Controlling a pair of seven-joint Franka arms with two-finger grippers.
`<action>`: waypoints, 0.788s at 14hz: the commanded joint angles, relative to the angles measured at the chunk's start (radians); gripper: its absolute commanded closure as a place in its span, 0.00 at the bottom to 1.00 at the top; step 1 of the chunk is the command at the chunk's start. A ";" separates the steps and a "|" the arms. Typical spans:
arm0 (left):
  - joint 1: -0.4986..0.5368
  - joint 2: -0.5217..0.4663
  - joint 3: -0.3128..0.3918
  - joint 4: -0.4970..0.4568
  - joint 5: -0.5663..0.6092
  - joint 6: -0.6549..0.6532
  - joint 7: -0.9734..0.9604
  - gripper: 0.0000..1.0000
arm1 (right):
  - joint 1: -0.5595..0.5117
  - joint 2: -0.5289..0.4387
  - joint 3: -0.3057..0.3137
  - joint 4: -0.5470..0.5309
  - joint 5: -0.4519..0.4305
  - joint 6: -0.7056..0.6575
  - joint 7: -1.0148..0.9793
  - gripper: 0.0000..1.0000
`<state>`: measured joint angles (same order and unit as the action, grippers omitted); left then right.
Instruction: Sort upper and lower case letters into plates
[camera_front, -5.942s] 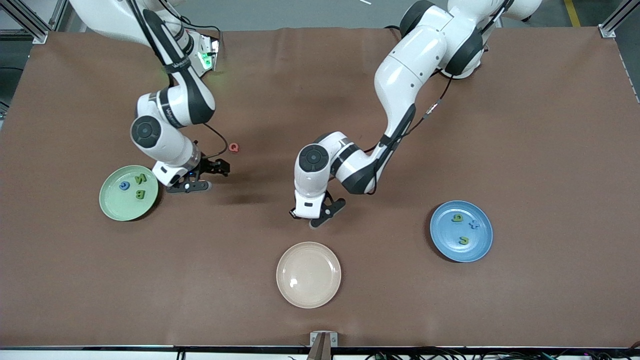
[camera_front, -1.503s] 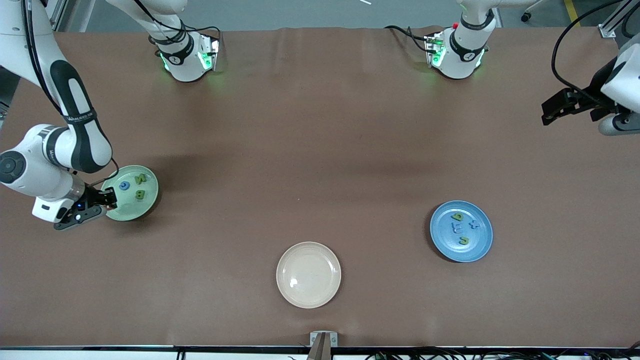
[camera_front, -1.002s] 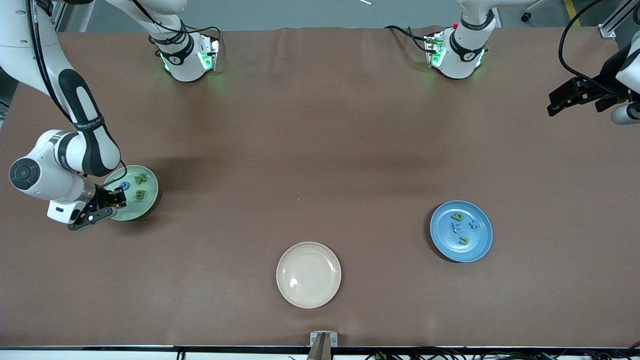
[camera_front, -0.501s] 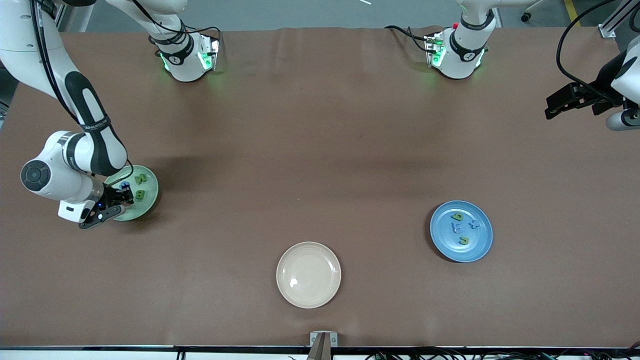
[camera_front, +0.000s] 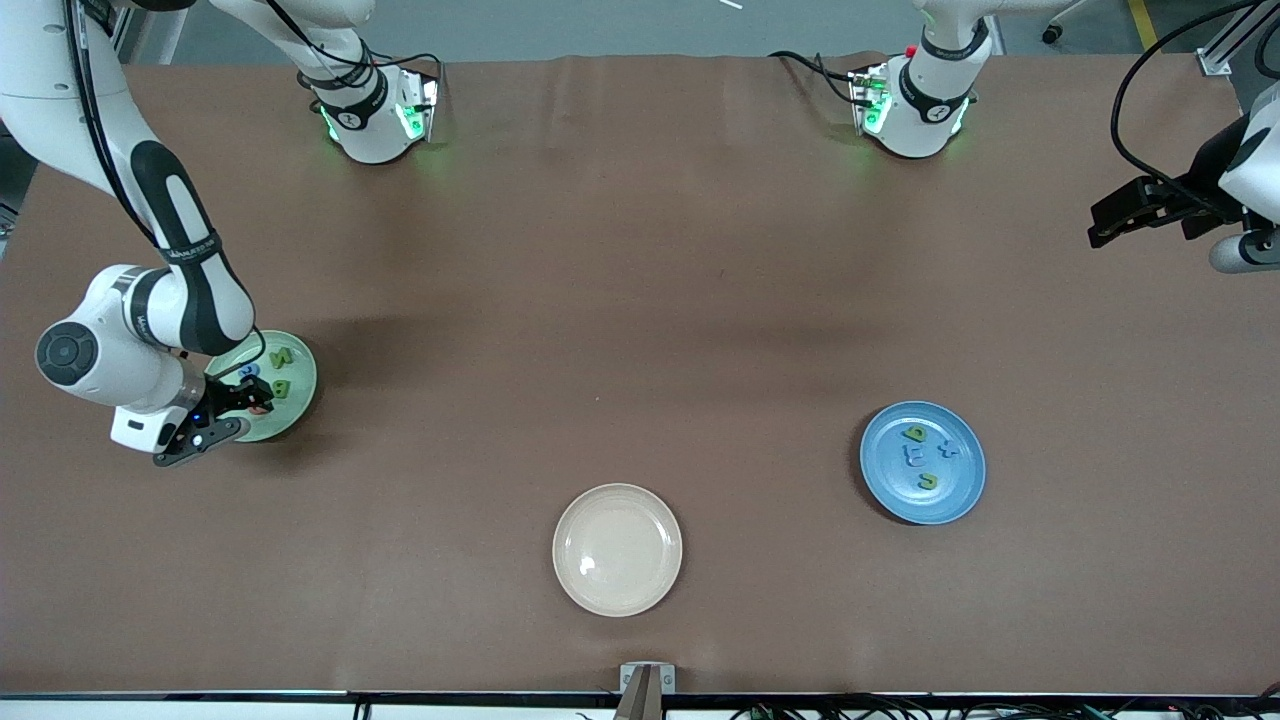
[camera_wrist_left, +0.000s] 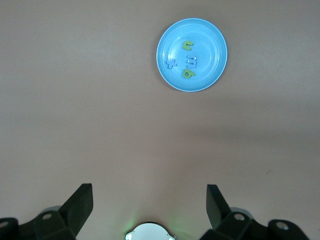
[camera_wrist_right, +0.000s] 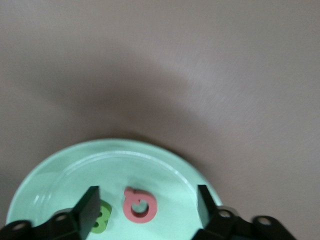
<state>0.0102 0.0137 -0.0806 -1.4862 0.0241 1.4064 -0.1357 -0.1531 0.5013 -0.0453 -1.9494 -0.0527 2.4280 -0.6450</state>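
The pale green plate (camera_front: 296, 372) lies at the right arm's end of the table. It holds a green N (camera_front: 281, 357), a green B (camera_front: 281, 389), a blue letter (camera_front: 249, 370) and the pink Q (camera_wrist_right: 140, 206). My right gripper (camera_wrist_right: 147, 192) hangs low over this plate (camera_wrist_right: 60, 170), open, with the Q lying flat between its fingers and touching neither. The green B (camera_wrist_right: 101, 220) sits beside one finger. The blue plate (camera_front: 965, 490) carries several green and blue letters (camera_wrist_left: 192, 62). My left gripper (camera_wrist_left: 149, 192) is open and holds nothing, waiting high over the left arm's end (camera_front: 1105, 225).
A cream-beige plate (camera_front: 617, 549) with nothing on it lies nearest the front camera, midway along the table. The brown table cover (camera_front: 640, 300) stretches bare between the three plates. Both arm bases (camera_front: 370, 115) stand along the table's edge farthest from the front camera.
My right gripper has opened over the green plate and let go of the pink Q, which now lies on the plate. The left arm has risen high and moved far sideways.
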 joint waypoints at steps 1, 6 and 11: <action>0.007 -0.009 0.001 0.001 -0.003 0.020 0.027 0.00 | 0.023 -0.099 -0.001 0.035 -0.010 -0.134 0.104 0.06; 0.007 -0.004 -0.001 -0.002 -0.001 0.052 0.027 0.00 | 0.130 -0.240 -0.001 0.150 -0.018 -0.453 0.541 0.08; 0.007 0.006 0.001 -0.003 -0.001 0.057 0.016 0.00 | 0.170 -0.397 0.001 0.262 -0.023 -0.660 0.647 0.07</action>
<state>0.0104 0.0229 -0.0804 -1.4880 0.0241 1.4528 -0.1357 0.0188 0.1468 -0.0424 -1.7317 -0.0552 1.8319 -0.0240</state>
